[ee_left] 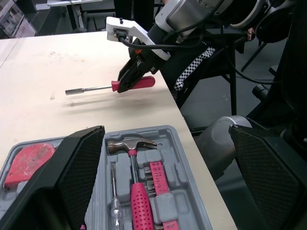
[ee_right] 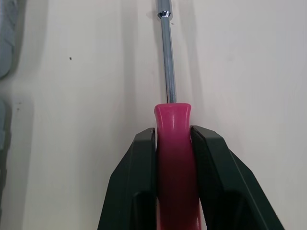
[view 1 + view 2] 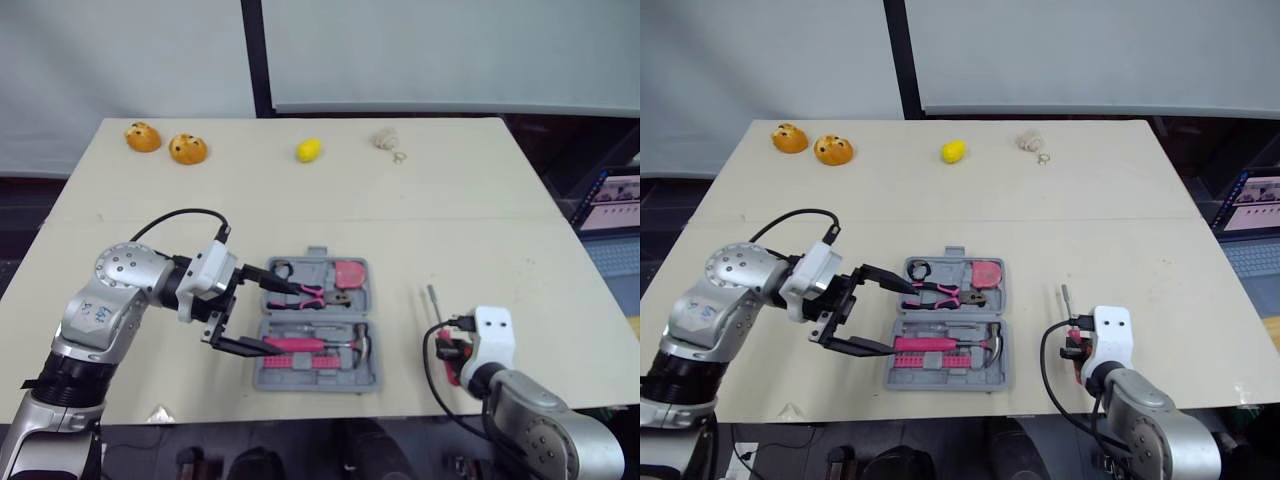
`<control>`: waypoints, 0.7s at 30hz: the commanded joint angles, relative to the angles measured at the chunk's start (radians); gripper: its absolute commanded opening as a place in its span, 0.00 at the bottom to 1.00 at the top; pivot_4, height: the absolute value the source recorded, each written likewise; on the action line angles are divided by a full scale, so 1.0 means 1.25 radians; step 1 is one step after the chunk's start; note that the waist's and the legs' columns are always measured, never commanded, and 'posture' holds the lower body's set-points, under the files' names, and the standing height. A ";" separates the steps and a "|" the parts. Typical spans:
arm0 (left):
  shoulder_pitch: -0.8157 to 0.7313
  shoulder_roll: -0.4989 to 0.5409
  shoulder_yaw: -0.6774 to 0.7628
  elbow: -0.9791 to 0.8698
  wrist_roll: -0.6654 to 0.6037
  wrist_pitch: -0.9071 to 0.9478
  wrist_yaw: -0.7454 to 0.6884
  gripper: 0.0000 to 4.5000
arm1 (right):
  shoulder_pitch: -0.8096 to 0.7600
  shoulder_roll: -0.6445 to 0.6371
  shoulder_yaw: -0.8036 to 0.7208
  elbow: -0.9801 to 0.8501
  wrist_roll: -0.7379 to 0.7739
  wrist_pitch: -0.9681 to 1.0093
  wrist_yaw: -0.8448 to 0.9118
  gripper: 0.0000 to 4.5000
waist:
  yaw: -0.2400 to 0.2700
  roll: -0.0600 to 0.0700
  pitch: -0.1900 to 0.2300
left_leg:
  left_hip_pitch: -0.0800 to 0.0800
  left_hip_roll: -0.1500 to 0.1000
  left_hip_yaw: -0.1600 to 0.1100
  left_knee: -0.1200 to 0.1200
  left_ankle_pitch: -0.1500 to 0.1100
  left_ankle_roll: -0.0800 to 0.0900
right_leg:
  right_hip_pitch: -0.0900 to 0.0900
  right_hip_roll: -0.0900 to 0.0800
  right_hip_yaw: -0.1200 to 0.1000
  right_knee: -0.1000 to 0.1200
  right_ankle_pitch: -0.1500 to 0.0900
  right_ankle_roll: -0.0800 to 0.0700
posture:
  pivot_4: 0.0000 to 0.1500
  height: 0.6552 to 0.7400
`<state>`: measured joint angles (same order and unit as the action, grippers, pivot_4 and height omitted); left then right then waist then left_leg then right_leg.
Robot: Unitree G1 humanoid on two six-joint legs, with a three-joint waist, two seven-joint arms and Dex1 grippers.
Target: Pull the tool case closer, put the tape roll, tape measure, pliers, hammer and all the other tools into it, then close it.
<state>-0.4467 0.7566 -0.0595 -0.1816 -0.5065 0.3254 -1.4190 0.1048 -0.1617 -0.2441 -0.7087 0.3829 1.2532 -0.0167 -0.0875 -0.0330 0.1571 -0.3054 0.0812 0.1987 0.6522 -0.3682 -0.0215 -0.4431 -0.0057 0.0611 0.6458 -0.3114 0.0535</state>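
The grey tool case (image 3: 318,325) is lying open on the bench (image 3: 480,200), both halves facing upward. The far half is holding the pink-handled pliers (image 3: 305,292) and the red tape measure (image 3: 350,272). The near half is holding the hammer (image 1: 132,143), its pink grip running along the tray, with a pink strip of bits (image 1: 158,177) just beside it.

The left claw (image 3: 278,317) is standing released at the left edge of the tool case. One finger is reaching over the far half beside the pliers and the other over the near half by the hammer's grip. Whether either finger is touching the tool case cannot be told.

The right claw (image 2: 172,136) is clenched on the pink handle of a screwdriver (image 2: 168,72), to the right of the tool case and apart from it. The steel shaft is pointing away from the robot. In the left wrist view the screwdriver is being held clear of the bench, its shadow falling apart from the shaft.

Well beyond the tool case, along the far edge of the bench, two orange objects (image 3: 143,136) are sitting to the left, a yellow object (image 3: 309,150) is sitting roughly straight behind it, and a pale object (image 3: 386,138) is sitting to the right.
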 commanded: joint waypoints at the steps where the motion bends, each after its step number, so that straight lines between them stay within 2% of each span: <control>1: -0.006 -0.004 -0.003 -0.003 -0.002 -0.009 0.002 1.00 | -0.002 0.001 0.009 0.026 -0.028 -0.029 -0.011 0.13 | 0.000 0.000 0.000 | 0.000 0.000 0.000 0.000 0.000 0.000 | 0.000 0.000 0.000 0.000 0.000 0.000 | 1.00 1.00; 9: -0.015 -0.003 0.000 0.015 0.005 -0.021 -0.001 1.00 | 0.008 -0.037 0.032 0.060 -0.040 -0.063 0.029 0.13 | 0.000 0.000 0.000 | 0.000 0.000 0.000 0.000 0.000 0.001 | 0.000 0.000 0.000 0.000 0.000 0.000 | 1.00 1.00; 11: -0.012 -0.004 0.002 0.009 0.004 -0.019 0.004 1.00 | 0.006 -0.085 0.026 0.019 -0.029 -0.047 0.060 0.36 | 0.000 0.000 0.000 | 0.000 0.000 0.000 0.000 0.000 0.001 | 0.000 0.000 0.000 0.000 0.000 0.000 | 1.00 1.00; 14: -0.006 -0.002 0.005 0.004 0.002 -0.018 0.009 1.00 | -0.011 -0.164 0.001 -0.043 -0.004 -0.004 0.108 0.64 | 0.001 0.001 0.001 | 0.000 -0.001 0.000 0.000 0.000 0.001 | 0.000 -0.001 0.000 -0.001 0.000 0.001 | 1.00 1.00; 15: -0.003 -0.001 0.006 0.003 0.002 -0.019 0.009 1.00 | -0.018 -0.184 -0.008 -0.054 0.011 0.011 0.126 0.76 | 0.000 0.001 0.000 | 0.000 -0.001 0.000 0.000 0.000 0.001 | 0.000 -0.001 0.001 -0.001 0.001 0.001 | 1.00 1.00; 17: 0.009 0.003 0.013 0.000 0.001 -0.022 0.014 1.00 | -0.048 -0.316 -0.041 -0.088 0.099 0.059 0.258 0.95 | 0.000 0.001 0.001 | 0.000 -0.001 0.000 0.000 0.001 0.001 | 0.000 0.000 0.000 -0.001 0.001 0.001 | 1.00 1.00; 18: 0.015 0.005 0.016 -0.002 0.001 -0.023 0.016 1.00 | -0.057 -0.383 -0.042 -0.091 0.130 0.065 0.320 0.98 | 0.000 0.002 0.001 | 0.000 -0.001 0.000 0.000 0.001 0.001 | 0.000 0.000 0.001 0.000 0.001 0.001 | 1.00 1.00; 21: 0.035 0.023 0.034 -0.003 -0.001 -0.022 0.019 1.00 | -0.061 -0.584 0.006 -0.052 0.157 -0.015 0.491 0.98 | 0.001 0.002 0.002 | 0.000 -0.001 0.000 -0.001 0.001 0.002 | 0.000 0.000 0.001 -0.002 0.001 0.001 | 1.00 1.00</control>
<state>-0.4100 0.7670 -0.0542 -0.1538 -0.4986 0.3050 -1.3987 0.0254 -0.8207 -0.2581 -0.7767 0.5546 1.3036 0.4600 -0.0867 -0.0305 0.1599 -0.3052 0.0799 0.1975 0.6508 -0.3671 -0.0187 -0.4426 -0.0059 0.0620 0.6433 -0.3105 0.0547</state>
